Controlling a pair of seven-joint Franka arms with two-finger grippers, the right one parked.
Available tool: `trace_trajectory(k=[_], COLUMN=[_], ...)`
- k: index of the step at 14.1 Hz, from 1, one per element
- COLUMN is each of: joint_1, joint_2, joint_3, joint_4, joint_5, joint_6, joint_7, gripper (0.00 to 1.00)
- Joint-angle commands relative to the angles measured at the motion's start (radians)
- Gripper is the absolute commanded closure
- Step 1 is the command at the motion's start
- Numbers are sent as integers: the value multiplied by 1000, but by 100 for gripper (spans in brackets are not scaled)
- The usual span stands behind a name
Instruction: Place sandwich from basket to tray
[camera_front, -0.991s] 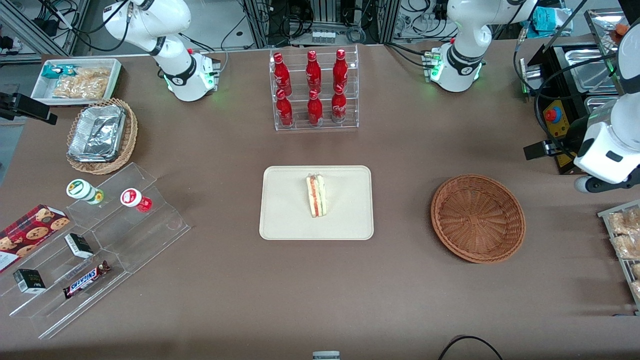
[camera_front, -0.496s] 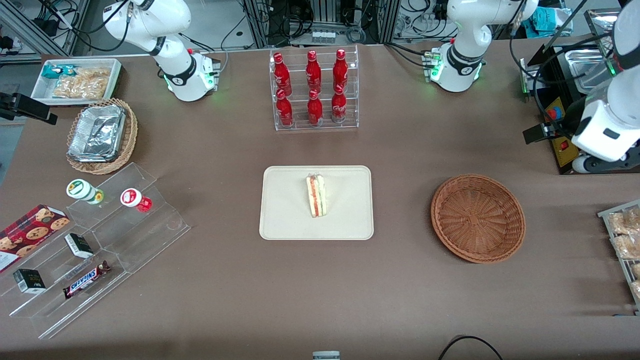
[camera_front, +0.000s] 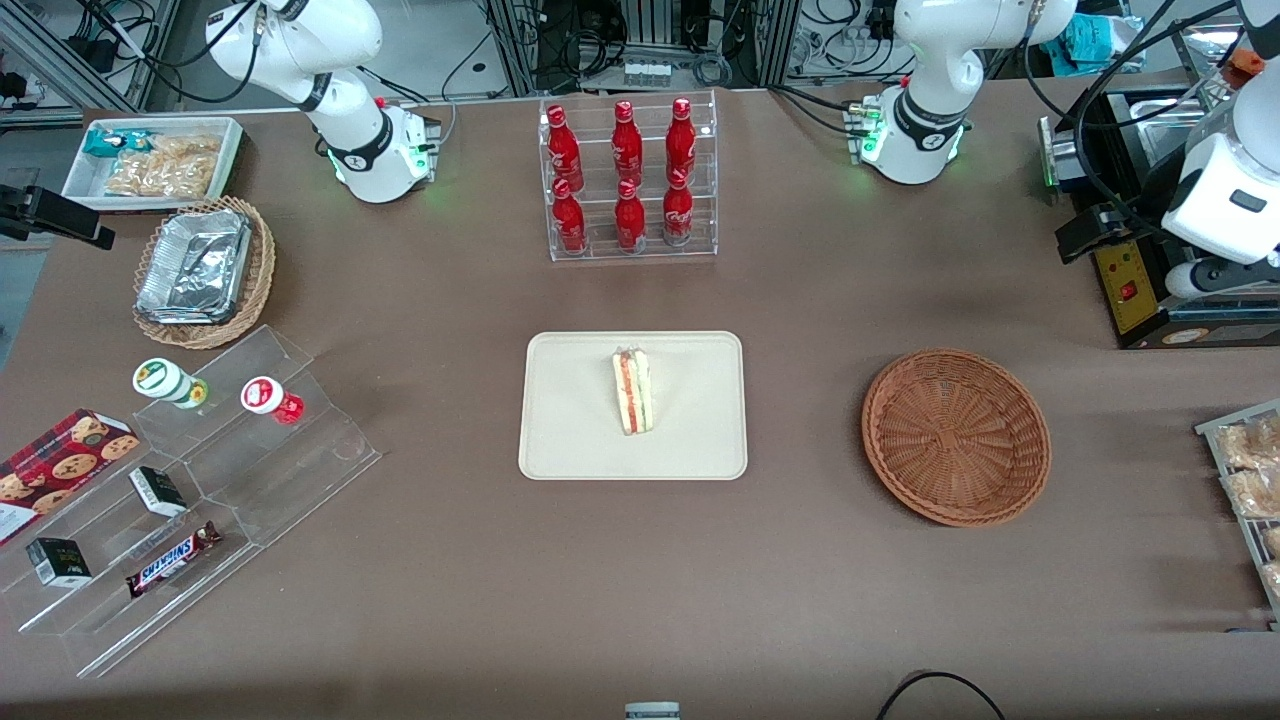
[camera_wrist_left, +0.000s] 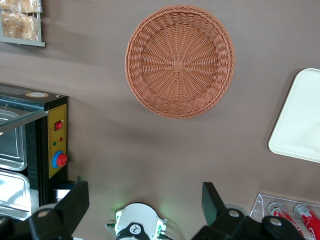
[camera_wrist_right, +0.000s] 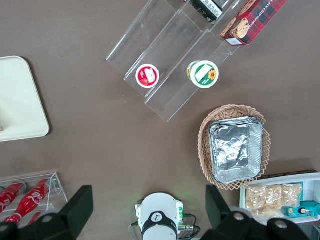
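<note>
The sandwich (camera_front: 632, 390), a white wedge with red and green filling, lies near the middle of the cream tray (camera_front: 580, 440). The round reddish-brown basket (camera_front: 955, 435) stands empty beside the tray, toward the working arm's end. My left gripper (camera_front: 1090, 235) hangs high at that end of the table, farther from the front camera than the basket and next to a black box. In the left wrist view the gripper (camera_wrist_left: 144, 200) is open and empty, with the basket (camera_wrist_left: 179, 60) and a corner of the tray (camera_wrist_left: 300, 125) in sight.
A clear rack of red bottles (camera_front: 628, 180) stands farther from the front camera than the tray. The black box with a red button (camera_wrist_left: 55, 145) and a rack of bagged pastries (camera_front: 1250, 470) sit at the working arm's end. Acrylic steps with snacks (camera_front: 190, 470) lie toward the parked arm's end.
My left gripper has moved away from the front camera and upward at the working arm's end. The sandwich, tray and basket have not moved.
</note>
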Motion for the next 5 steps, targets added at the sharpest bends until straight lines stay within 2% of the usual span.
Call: trace_trajectory(k=[1, 5], joint_1=[6, 6], joint_2=[-10, -7], joint_3=[-8, -8], joint_4=[3, 11], joint_5=[3, 2], joint_6=[10, -9], joint_7=[6, 6], gripper=[0, 0])
